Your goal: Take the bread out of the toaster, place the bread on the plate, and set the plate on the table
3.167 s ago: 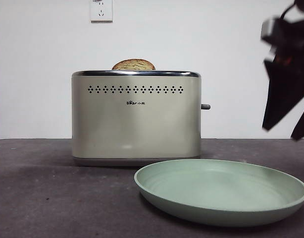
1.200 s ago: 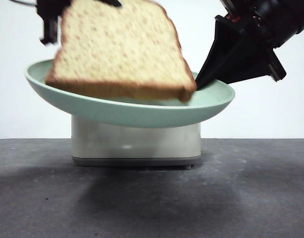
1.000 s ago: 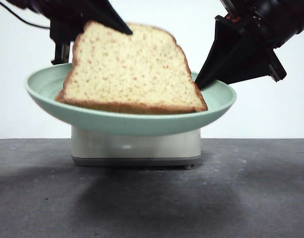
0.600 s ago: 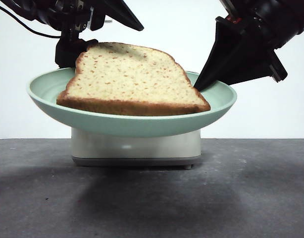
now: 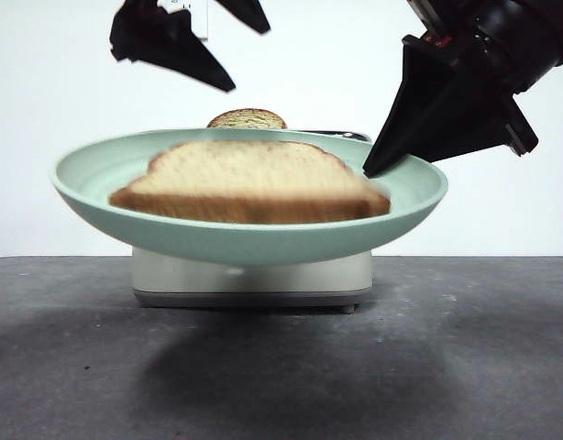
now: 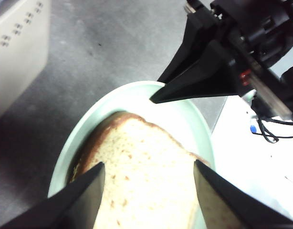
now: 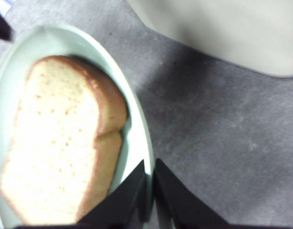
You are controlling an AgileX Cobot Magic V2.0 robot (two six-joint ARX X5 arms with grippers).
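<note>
Right gripper (image 5: pixel 371 171) pinches only the pale green plate's rim (image 5: pixel 428 188) aloft, left gripper (image 6: pixel 147 177) spread empty above; any tilt risks the bread slice (image 5: pixel 249 183) sliding off.

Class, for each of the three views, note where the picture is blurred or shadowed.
Front view: the bread and plate are motion-blurred, with a soft shadow on the table below. Left wrist view: that tool's near fingers are out of focus. Right wrist view: soft throughout, with the toaster blurred.
</note>
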